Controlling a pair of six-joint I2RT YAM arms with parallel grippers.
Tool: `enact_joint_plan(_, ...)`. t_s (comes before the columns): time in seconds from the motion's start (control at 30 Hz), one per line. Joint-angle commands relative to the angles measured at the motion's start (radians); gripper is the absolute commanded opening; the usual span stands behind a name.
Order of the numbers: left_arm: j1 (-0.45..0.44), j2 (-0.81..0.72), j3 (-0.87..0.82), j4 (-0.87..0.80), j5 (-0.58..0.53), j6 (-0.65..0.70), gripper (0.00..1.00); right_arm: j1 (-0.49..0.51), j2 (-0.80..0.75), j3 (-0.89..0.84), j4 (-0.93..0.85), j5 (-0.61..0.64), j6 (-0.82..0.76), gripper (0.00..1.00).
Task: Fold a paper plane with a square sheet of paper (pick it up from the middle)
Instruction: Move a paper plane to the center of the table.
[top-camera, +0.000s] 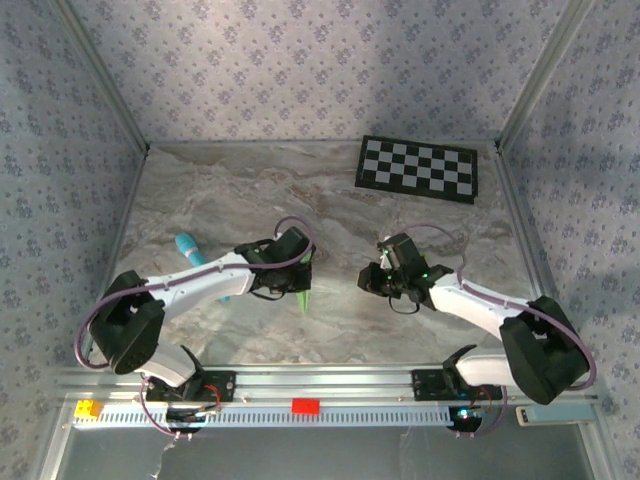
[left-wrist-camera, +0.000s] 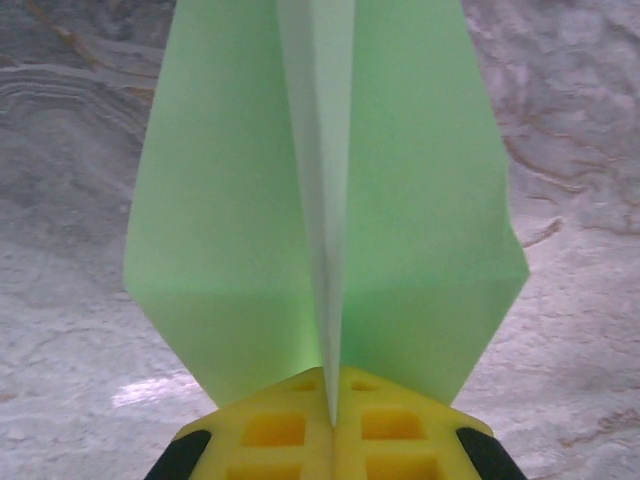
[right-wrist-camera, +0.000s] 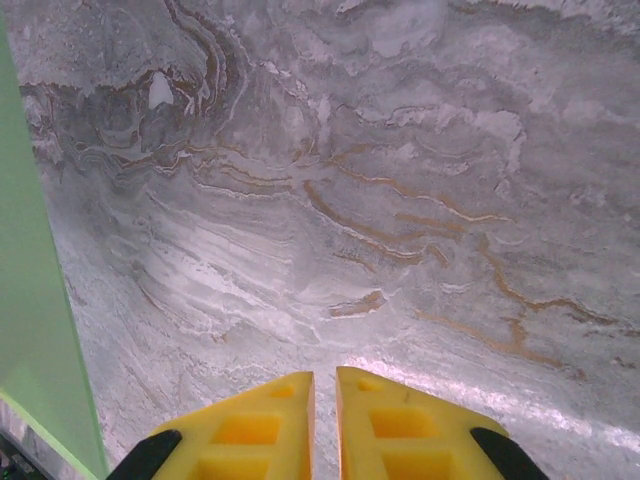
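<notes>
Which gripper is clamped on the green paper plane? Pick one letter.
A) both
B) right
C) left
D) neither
C: the left gripper pinches the paper plane at its centre fold, while the right gripper holds nothing above the marble table.

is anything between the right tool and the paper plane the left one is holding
Nothing visible does. The paper plane is pinched in the left tool, and bare marble table lies between it and the right tool. The blue stick lies beyond the left arm, off that path.
</notes>
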Motion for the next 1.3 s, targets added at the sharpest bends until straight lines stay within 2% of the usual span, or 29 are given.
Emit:
enact_joint_plan(0.0,0.000,0.048,0.050,-0.109,-0.050,0.026,0.00,-0.005,-0.033,-0.025,-0.015,0.024,0.019,0.15)
enact_joint_plan(0.43,-0.024,0.195,0.141,-0.152,-0.038,0.044,0.00,-0.004,-0.057,-0.065,-0.002,0.019,0.038,0.16)
enact_joint_plan(0.93,-0.029,0.246,0.151,-0.161,-0.036,0.034,0.00,0.000,-0.059,-0.076,0.012,0.013,0.048,0.17)
enact_joint_plan(1.27,-0.036,0.258,0.161,-0.162,-0.041,0.034,0.06,0.002,-0.058,-0.080,0.017,0.014,0.049,0.17)
